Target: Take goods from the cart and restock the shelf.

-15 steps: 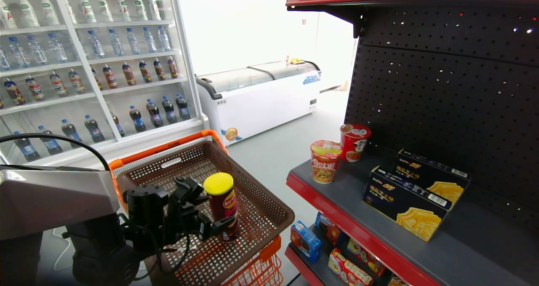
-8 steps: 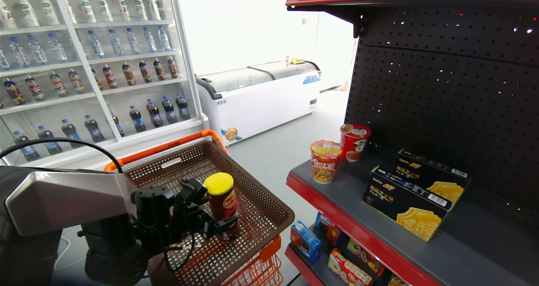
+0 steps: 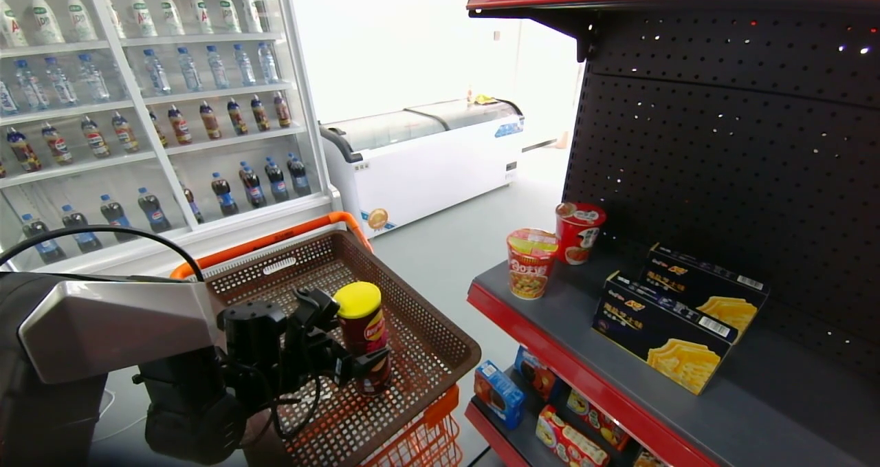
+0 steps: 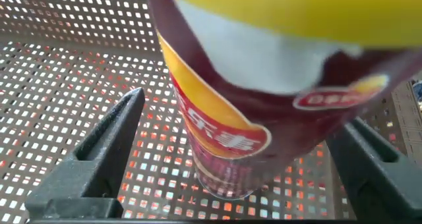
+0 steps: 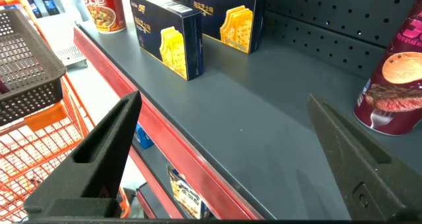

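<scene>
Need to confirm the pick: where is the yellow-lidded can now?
Head view, left side: the yellow-lidded can stands upright in the brown cart basket, between the fingers of the open left claw.

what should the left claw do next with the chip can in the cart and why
Probably shut the left claw on the chip can: its fingers stand either side of the upright can in the cart basket, with gaps showing on both sides, so nothing is gripped yet. Lifting should wait for that.
</scene>
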You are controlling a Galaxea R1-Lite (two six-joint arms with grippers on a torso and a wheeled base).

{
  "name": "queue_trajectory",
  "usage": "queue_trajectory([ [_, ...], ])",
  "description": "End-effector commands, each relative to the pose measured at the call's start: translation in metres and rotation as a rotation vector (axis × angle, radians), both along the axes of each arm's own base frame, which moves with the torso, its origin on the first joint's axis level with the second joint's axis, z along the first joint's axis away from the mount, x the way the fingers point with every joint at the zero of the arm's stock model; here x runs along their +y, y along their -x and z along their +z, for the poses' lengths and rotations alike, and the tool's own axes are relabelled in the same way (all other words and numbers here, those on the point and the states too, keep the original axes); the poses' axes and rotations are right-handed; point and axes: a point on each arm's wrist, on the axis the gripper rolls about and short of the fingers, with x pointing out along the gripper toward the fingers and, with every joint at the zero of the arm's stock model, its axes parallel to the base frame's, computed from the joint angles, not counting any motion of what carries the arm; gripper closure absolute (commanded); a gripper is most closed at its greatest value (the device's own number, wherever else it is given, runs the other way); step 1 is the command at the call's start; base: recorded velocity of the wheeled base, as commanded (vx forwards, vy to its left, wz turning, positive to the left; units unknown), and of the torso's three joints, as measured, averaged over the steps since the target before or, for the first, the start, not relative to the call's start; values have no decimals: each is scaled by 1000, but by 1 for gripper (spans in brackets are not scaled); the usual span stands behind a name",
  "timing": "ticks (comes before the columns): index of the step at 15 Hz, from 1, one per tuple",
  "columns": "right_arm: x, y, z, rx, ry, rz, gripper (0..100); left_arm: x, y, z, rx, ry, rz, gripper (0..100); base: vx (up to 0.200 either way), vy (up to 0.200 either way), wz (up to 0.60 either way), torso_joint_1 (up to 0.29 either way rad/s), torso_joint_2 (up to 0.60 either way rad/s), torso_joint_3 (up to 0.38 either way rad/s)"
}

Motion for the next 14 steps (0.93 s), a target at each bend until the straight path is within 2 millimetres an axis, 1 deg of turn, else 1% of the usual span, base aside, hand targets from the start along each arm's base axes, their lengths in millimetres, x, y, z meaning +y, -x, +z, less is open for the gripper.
queue_trajectory([
  [1,0,0,0,1,0,0,0,-1,-4,1,-8,10,4,0,0,0,0,0,0,0],
  [4,0,0,0,1,0,0,0,-3,-10,2,-19,7,30,0,0,0,0,0,0,0],
  [5,0,0,0,1,0,0,0,-7,-11,0,-19,6,22,0,0,0,0,0,0,0],
  [7,0,0,0,1,0,0,0,-9,-10,-1,-12,6,18,0,0,0,0,0,0,0],
  [8,0,0,0,1,0,0,0,-9,-11,-2,-14,3,20,100,0,0,0,0,0,0],
  [12,0,0,0,1,0,0,0,-8,-11,-3,-12,-11,54,100,0,0,0,0,0,0],
  [14,0,0,0,1,0,0,0,-8,-11,0,-24,-15,50,100,0,0,0,0,0,0],
])
